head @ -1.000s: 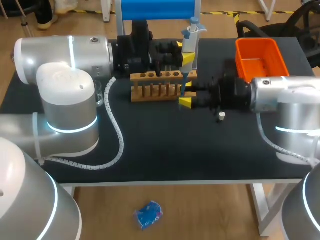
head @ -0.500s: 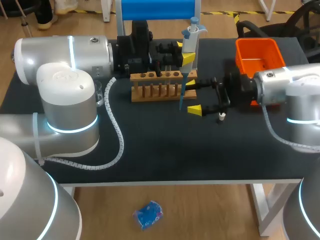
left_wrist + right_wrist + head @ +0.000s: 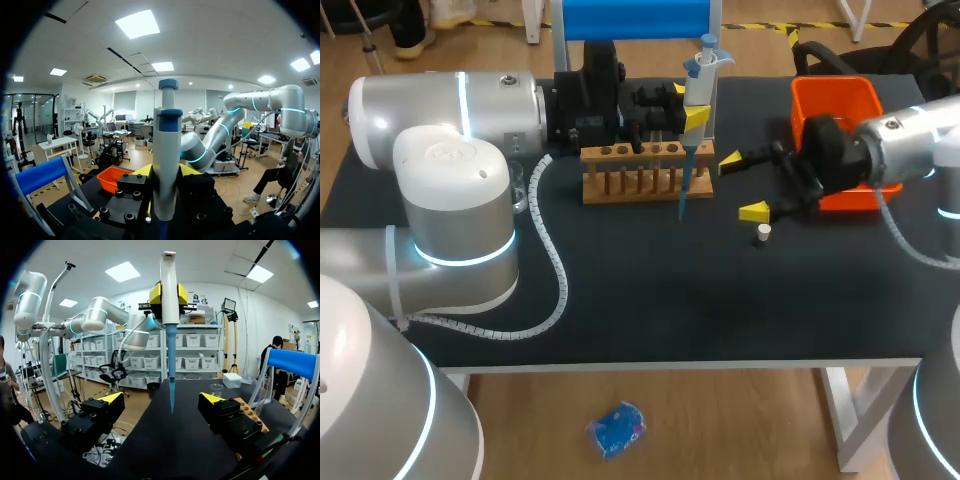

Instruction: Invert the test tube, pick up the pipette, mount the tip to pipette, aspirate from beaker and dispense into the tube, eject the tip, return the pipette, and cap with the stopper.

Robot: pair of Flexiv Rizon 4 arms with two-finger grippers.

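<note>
The left gripper point(image 3: 687, 103) pinches the pipette point(image 3: 700, 78) upright, a yellow finger pressed to either side of its body. The blue tip point(image 3: 682, 195) hangs down in front of the right end of the rack point(image 3: 640, 172). The right gripper point(image 3: 742, 186) is spread wide and empty, just right of the tip, pointing toward it without touching. From the right wrist, the pipette hangs ahead of and between its spread fingers point(image 3: 111, 398), with the rack off to one side. A small white stopper point(image 3: 763, 233) lies on the black table point(image 3: 650, 290) just beside the right gripper's nearer finger. An orange bin point(image 3: 840, 110) sits behind the right arm. A clear beaker point(image 3: 519, 188) is half hidden by the left arm.
</note>
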